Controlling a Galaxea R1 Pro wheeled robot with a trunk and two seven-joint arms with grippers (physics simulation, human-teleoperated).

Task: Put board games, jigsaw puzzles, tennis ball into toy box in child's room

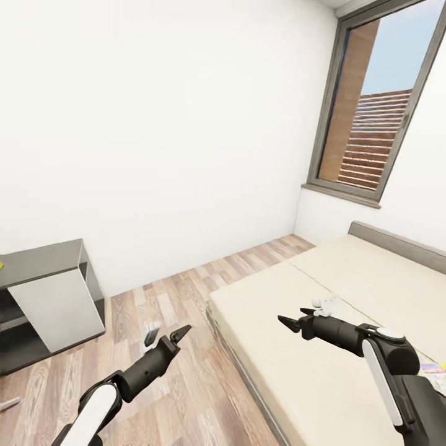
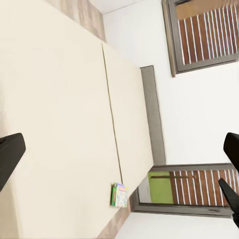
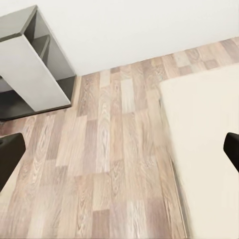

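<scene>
One board game is sitting flat on the bed, right near the mattress edge by the corner, close to a dark-framed window; that's from the left wrist view. It's a small green and white printed box, but way too tiny to read any lettering on it. In the head view there's also a sliver of a colourful printed box poking out at the far right of the bed, partly behind the right arm; can't read that one either.

The bed itself is plain beige with a seam down the middle, grey frame, and low grey headboard against the white wall under the window.

Right end effector hangs over the mattress, fingers spread, nothing in them. Left end effector is out over the wood-plank floor beside the bed, also spread wide and empty.

Off to the left against the wall there's a low dark-grey cabinet with a pale front panel.
</scene>
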